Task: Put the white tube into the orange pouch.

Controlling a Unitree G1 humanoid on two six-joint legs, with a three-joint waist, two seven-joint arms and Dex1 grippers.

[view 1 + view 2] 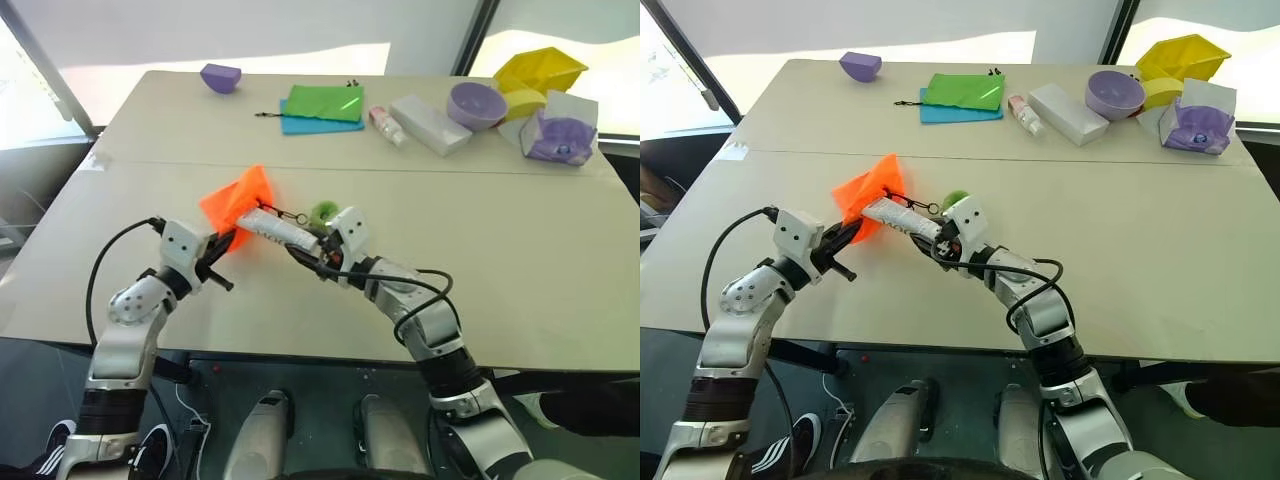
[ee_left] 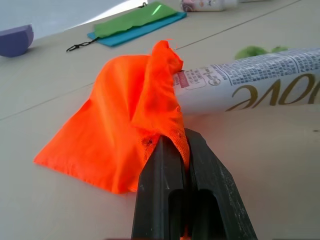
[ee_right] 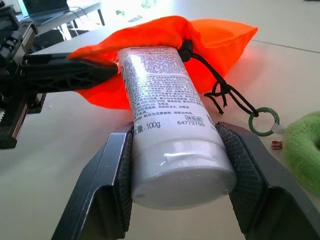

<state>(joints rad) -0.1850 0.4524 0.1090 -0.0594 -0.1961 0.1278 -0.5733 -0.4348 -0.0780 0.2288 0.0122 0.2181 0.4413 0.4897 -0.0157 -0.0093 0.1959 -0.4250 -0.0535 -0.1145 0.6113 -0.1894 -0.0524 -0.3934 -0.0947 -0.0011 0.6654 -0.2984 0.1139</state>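
The orange pouch (image 1: 235, 200) stands bunched up on the table at the near middle. My left gripper (image 1: 230, 240) is shut on its rim fabric, seen pinched between the black fingers (image 2: 165, 170). The white tube (image 1: 275, 228) lies nearly level with my right gripper (image 3: 175, 131) shut on its cap end. Its crimped end sits in the pouch's mouth (image 3: 150, 47), under the upper rim. The dark cord (image 3: 225, 92) trails off the pouch to a green ring and the fuzzy green pom-pom (image 1: 322, 211) beside my right gripper.
Along the far edge lie flat green and blue pouches (image 1: 322, 105), a white-and-pink bottle (image 1: 386, 125), a long white box (image 1: 430, 124), a purple bowl (image 1: 476, 104), yellow containers (image 1: 540, 70) and a bagged purple item (image 1: 560, 135). A purple piece (image 1: 221, 77) sits far left.
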